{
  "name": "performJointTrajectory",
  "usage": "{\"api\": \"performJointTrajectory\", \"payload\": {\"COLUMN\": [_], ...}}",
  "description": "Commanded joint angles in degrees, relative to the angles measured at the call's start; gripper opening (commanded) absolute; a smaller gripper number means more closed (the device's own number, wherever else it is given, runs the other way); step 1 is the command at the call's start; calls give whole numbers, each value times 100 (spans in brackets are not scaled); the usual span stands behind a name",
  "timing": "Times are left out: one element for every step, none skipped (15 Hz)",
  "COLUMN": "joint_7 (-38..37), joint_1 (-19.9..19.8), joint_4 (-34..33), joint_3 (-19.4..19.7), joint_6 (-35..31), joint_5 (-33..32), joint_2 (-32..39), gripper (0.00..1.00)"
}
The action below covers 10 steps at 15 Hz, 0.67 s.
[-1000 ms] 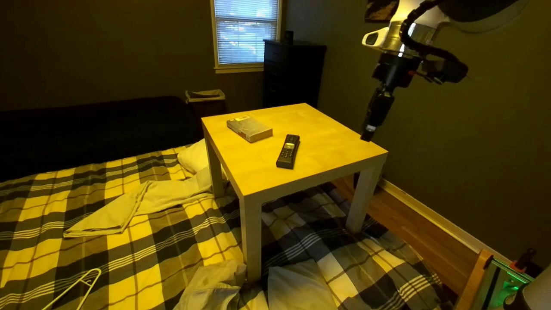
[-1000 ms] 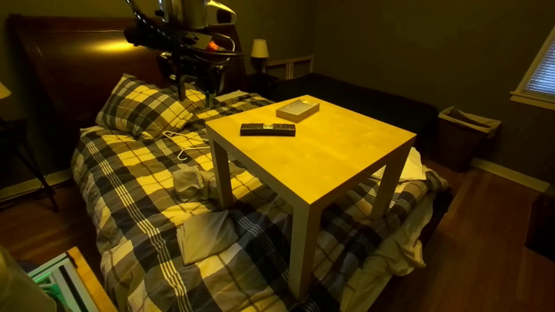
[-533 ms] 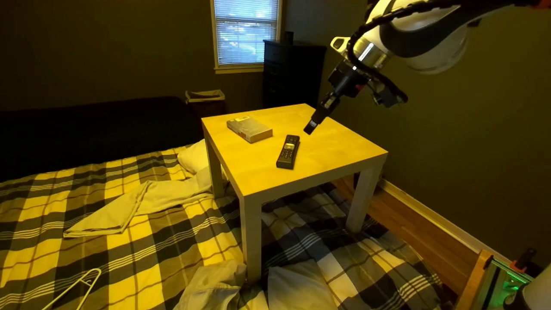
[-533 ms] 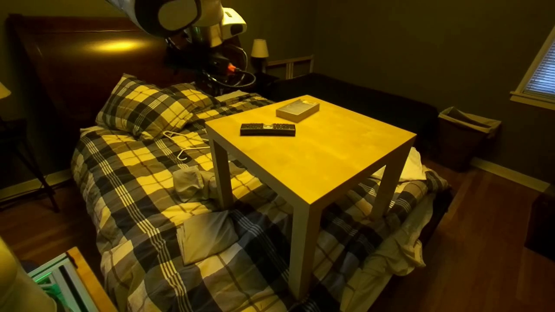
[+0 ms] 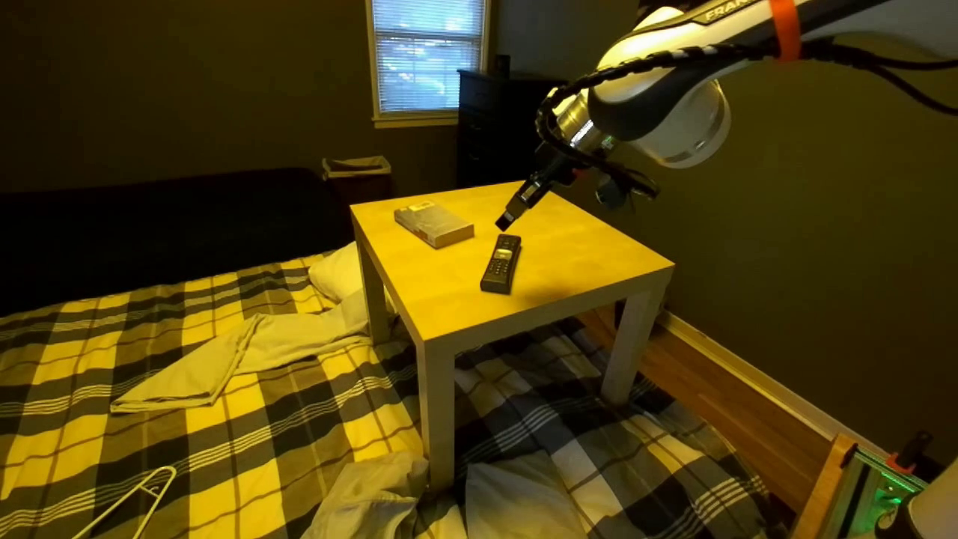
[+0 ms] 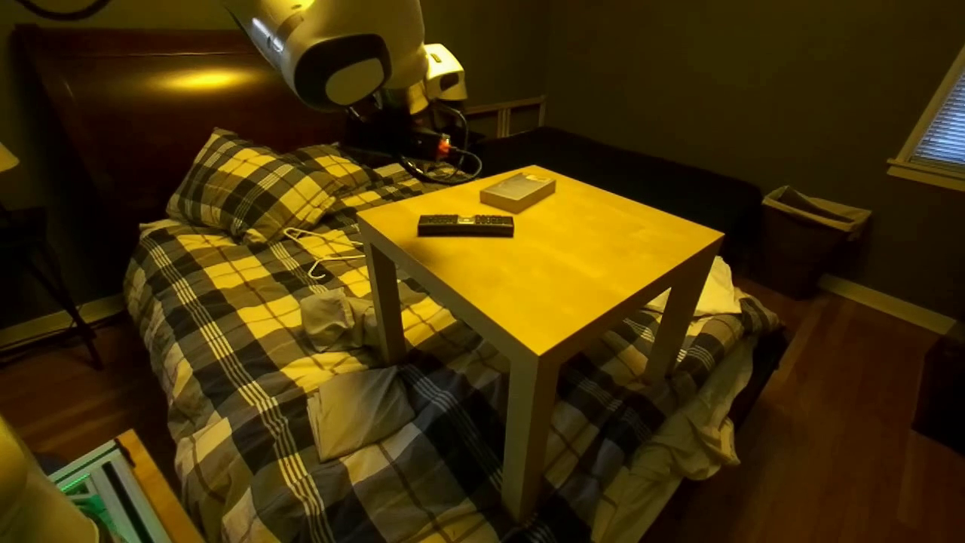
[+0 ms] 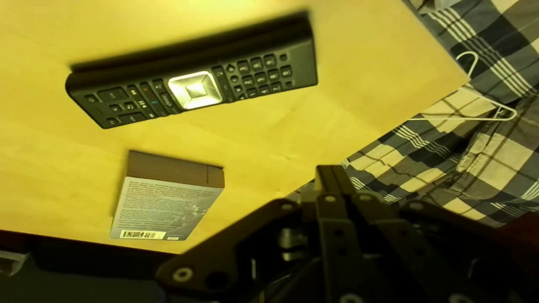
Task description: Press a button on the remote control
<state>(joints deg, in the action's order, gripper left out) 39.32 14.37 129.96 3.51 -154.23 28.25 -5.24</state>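
The remote control (image 7: 196, 90), a slim black bar with rows of buttons and a silver square pad, lies face up on the yellow tabletop. It shows in both exterior views too, as the remote control (image 5: 501, 263) and the remote control (image 6: 465, 225). My gripper (image 7: 332, 176) is shut, its fingertips pressed together with nothing between them. In an exterior view the gripper (image 5: 505, 221) slants down over the table by the remote's far end, seemingly above it and apart from it. In the wrist view the tips lie off to the lower right of the remote. Elsewhere, darkness and the arm hide the fingers.
A pale boxy book (image 7: 166, 208) lies on the table near the remote. The square table (image 5: 584, 262) stands on a bed with a plaid cover (image 6: 249, 302). A white hanger (image 7: 484, 113) lies on the bed past the table edge.
The arm has swung in over the table, bringing the gripper from beyond the table's edge to near the remote. The fingers, apart one second ago, have come together. Remote and book have stayed put.
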Motion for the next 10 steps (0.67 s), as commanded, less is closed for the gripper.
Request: {"api": "performJointTrajectory", "payload": {"joint_7": [472, 545, 629, 720, 808, 888, 936, 993, 1030, 1077], "joint_1": [-73, -117, -138, -164, -188, -217, -246, -278, -308, -333], "joint_4": [-447, -538, -612, -715, -790, -874, -952, -1027, -1090, -1144], "joint_3": [58, 64, 86, 109, 121, 122, 119, 109, 100, 87], "joint_6": [-261, -313, -359, -316, -316, -288, -265, -273, -261, -275], "joint_5": [100, 71, 44, 83, 108, 145, 158, 172, 173, 194], "joint_2": [641, 786, 911, 1038, 1149, 1254, 1353, 1454, 1533, 1606], "gripper": [0, 0, 0, 0, 0, 0, 0, 0, 0, 0]}}
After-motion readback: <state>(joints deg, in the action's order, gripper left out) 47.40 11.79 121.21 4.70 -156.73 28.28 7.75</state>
